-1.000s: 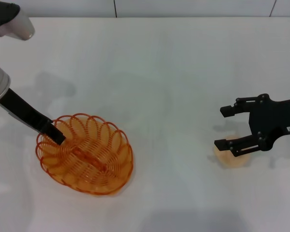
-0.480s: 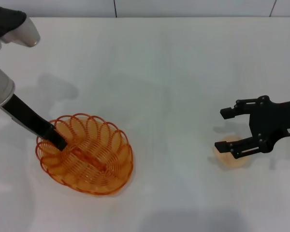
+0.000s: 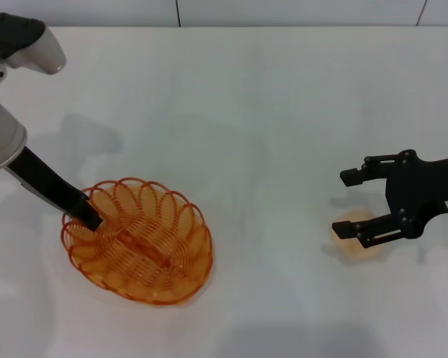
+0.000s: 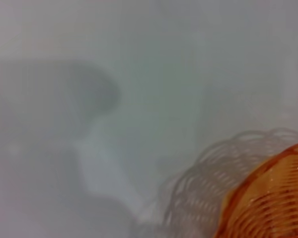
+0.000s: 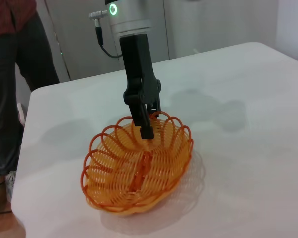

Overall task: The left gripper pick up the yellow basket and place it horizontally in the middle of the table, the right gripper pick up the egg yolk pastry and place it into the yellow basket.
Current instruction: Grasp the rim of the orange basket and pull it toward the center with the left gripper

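The yellow basket [image 3: 137, 240] has slid a little toward the right tool since a second ago, and the left arm's silver section has come further into the head view, so the left tool [image 3: 87, 215], clamped on the basket's scalloped rim at the side away from the pastry, looks to be dragging or carrying it toward the middle of the table [image 3: 269, 112]. My reading is that the basket placement is under way but far from finished, since the basket remains well short of the centre and lies at a slant, not horizontally. In the right wrist view one black finger sits inside the rim and the other outside it. The right tool [image 3: 349, 201] has not shifted; it hangs with its fingers apart, the nearer finger over the egg yolk pastry [image 3: 356, 237], well apart from the basket (it seems to be waiting its turn). The table is plain white and smooth, with soft shadows beside the basket. Beyond the basket, the right wrist view shows a person [image 5: 15, 74] in dark trousers standing at the table's edge.
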Robot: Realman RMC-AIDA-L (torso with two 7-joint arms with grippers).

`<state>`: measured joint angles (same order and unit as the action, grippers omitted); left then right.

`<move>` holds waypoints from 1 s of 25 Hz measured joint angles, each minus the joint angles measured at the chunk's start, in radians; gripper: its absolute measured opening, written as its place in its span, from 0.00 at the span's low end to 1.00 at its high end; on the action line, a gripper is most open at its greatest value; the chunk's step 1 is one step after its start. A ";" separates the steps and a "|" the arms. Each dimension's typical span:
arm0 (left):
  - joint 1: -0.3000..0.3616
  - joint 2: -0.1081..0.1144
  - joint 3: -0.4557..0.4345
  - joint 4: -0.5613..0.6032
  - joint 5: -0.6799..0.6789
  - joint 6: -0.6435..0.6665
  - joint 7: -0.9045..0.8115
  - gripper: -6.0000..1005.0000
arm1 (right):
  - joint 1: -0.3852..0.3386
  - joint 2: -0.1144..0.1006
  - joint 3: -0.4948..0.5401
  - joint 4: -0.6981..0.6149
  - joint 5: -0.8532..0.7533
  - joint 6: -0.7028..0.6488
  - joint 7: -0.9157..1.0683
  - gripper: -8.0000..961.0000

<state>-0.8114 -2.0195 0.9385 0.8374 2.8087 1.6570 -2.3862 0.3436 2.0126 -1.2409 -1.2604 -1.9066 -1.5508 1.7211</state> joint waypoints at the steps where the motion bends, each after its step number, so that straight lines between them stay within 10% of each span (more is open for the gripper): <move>1: 0.000 -0.002 0.006 0.000 0.000 -0.002 0.000 0.45 | 0.000 0.000 0.000 0.000 0.000 -0.001 0.000 0.88; 10: -0.004 -0.002 0.017 0.009 -0.007 -0.007 0.000 0.18 | 0.000 0.000 -0.001 -0.006 0.002 -0.002 0.000 0.88; 25: -0.011 -0.007 0.011 0.051 -0.019 0.017 -0.003 0.12 | 0.004 0.000 0.003 -0.002 0.003 -0.003 0.000 0.88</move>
<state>-0.8226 -2.0268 0.9494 0.8884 2.7899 1.6744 -2.3889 0.3480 2.0126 -1.2378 -1.2627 -1.9037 -1.5539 1.7211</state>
